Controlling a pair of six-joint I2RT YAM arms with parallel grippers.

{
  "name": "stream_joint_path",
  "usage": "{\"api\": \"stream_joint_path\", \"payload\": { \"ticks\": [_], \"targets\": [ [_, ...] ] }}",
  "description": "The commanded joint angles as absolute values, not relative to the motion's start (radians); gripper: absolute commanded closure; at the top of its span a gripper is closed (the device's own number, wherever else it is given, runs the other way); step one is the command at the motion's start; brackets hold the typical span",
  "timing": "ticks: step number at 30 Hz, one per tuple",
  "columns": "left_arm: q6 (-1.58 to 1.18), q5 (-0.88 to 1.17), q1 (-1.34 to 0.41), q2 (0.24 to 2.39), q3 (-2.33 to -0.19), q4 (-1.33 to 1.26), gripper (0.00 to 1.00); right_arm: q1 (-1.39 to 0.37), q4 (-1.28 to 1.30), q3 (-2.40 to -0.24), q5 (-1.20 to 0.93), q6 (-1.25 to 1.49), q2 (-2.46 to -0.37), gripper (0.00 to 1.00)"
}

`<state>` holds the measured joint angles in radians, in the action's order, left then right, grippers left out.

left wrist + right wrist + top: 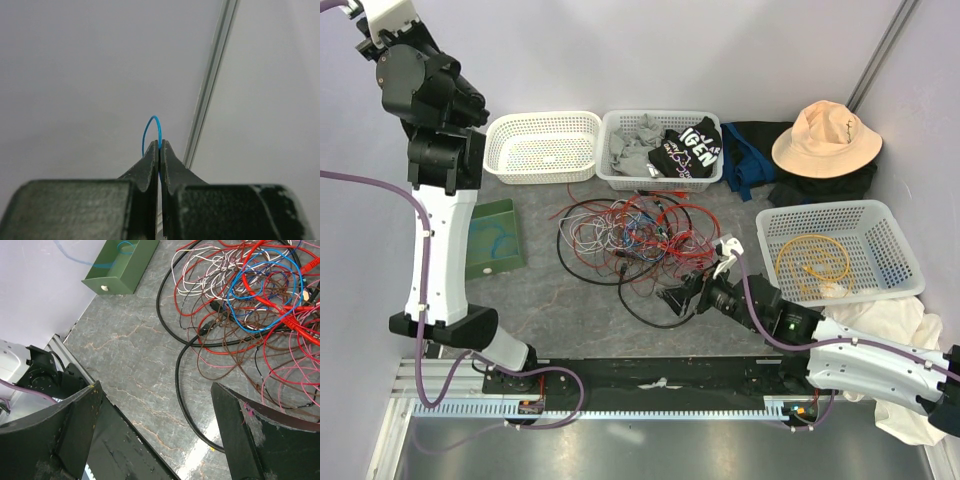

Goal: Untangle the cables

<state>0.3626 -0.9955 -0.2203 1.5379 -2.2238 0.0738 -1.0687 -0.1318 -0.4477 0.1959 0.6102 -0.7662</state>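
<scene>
Pinching a blue cable loop (pixel 154 118), left pincer (pixel 159 150); right pincer (pixel 156 388) agape just beside the tangle (pixel 635 236)

Only readable text on my end: white block letters on the black shirt (pixel 688 150) bunched in the middle white basket (pixel 660 116), top view. I make out "GEN", possibly "IGEN"; the rest is lost in folds. Smaller print under it is too small to read.
</scene>
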Motion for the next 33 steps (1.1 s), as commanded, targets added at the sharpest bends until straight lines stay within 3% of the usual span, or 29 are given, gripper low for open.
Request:
{"api": "stream_joint_path", "payload": {
  "ticks": [1,7,13,21,28,33],
  "targets": [
    [0.405,-1.031,-0.180,1.539,-2.227,0.012,0.98,-1.066,-0.133,-0.410,0.210,0.637,-0.729,0.02],
    [0.350,-1.043,-0.126,1.513,-2.134,0.026,0.98,-1.066,-0.129,-0.376,0.204,0.638,-0.715,0.02],
    [0.207,-1.072,-0.117,1.427,-1.907,0.051,0.98,-1.066,-0.129,-0.367,0.203,0.627,-0.719,0.02],
    [0.065,-1.249,-0.115,1.384,-1.833,0.133,0.98,-1.066,-0.126,-0.350,0.192,0.630,-0.719,0.02],
    [-0.237,-1.137,-0.115,1.180,-1.538,0.365,0.98,-1.068,-0.172,-0.348,0.161,0.644,-0.768,0.02],
    [-0.417,-1.065,-0.110,1.108,-1.324,0.393,0.98,-1.066,-0.170,-0.348,0.135,0.660,-0.784,0.02]
  ]
}}
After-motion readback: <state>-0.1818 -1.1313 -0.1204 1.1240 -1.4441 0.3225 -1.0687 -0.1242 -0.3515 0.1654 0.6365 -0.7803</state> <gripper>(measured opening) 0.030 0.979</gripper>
